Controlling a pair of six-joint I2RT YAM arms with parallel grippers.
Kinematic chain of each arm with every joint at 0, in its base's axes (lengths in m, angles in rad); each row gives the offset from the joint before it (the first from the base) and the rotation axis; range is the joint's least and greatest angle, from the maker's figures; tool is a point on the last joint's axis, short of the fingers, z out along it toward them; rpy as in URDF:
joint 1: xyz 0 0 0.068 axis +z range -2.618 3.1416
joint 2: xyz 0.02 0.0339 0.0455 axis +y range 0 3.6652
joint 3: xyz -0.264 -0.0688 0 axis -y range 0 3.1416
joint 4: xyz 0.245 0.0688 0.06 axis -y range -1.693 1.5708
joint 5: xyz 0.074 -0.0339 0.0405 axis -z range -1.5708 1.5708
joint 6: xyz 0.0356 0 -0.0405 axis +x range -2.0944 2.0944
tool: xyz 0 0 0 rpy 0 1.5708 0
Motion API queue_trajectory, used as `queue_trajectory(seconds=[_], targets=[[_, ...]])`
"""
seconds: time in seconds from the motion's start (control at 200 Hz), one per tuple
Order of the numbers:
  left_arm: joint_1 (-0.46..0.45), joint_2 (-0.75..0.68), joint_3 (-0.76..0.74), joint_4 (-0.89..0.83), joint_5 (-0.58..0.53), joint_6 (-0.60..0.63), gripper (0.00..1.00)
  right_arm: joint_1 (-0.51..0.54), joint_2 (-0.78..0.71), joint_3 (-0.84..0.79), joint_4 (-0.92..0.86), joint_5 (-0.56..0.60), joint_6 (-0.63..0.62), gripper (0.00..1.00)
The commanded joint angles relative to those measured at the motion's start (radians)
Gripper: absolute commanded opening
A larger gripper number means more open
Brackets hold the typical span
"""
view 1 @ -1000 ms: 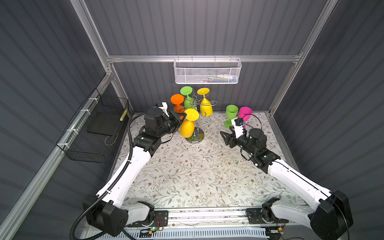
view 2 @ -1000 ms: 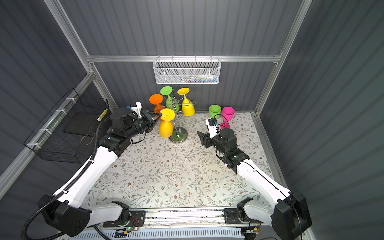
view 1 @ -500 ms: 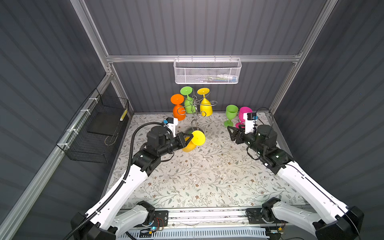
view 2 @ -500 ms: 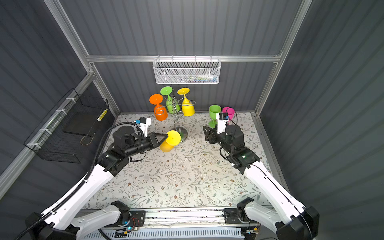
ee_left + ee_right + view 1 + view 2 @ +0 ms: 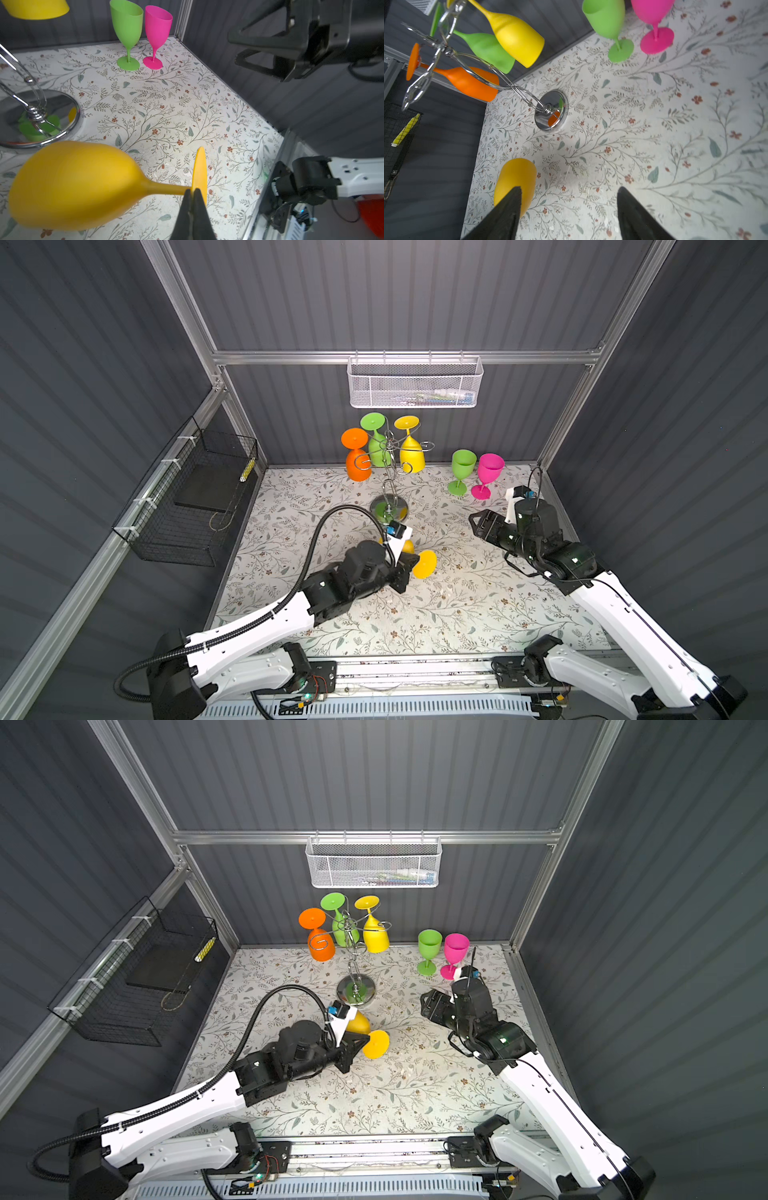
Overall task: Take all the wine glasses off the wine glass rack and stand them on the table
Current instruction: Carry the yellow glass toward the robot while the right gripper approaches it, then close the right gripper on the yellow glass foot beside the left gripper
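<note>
Wine glass (image 5: 79, 185) moved off rack (image 5: 389, 510); left gripper (image 5: 193, 190) pinches stem; right gripper (image 5: 569, 188) agape.

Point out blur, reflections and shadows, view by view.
Left wrist view: the yellow glass in the left gripper is soft, close to the lens; the wine glass rack base mirrors green. Right wrist view: that base mirrors orange; the right gripper is blurred. Both top views: even light, sharp, no harsh shadows.

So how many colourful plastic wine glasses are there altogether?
6. Hanging upside down on the chrome wire rack: orange glass, green glass, yellow glass. Standing by the back wall: second green glass, pink glass. Held by the left gripper: golden-yellow glass. None seems hidden.
</note>
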Motion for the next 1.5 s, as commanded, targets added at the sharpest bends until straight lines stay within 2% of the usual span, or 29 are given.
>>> queue_trajectory(seconds=[0.0,0.08,0.225,0.495,0.59,1.061,1.496], targets=[[-0.134,0.051,-0.015,0.121,-0.282,0.177,0.0,0.006,-0.032,0.004,-0.163,-0.013,0.21,0.73],[-0.217,0.114,-0.013,0.19,-0.392,0.236,0.0,0.007,-0.059,-0.021,-0.187,-0.035,0.283,0.73],[-0.309,0.239,0.014,0.301,-0.54,0.324,0.0,0.005,-0.087,-0.028,-0.254,-0.051,0.363,0.72],[-0.371,0.385,0.03,0.478,-0.654,0.421,0.0,0.005,-0.115,-0.069,-0.332,-0.123,0.423,0.63],[-0.379,0.418,0.031,0.521,-0.676,0.439,0.0,0.005,-0.108,-0.085,-0.338,-0.165,0.43,0.61],[-0.399,0.573,0.136,0.603,-0.712,0.541,0.0,0.003,-0.075,-0.124,-0.292,-0.216,0.487,0.57],[-0.403,0.643,0.164,0.699,-0.723,0.612,0.0,0.0,-0.119,-0.175,-0.296,-0.2,0.54,0.41]])
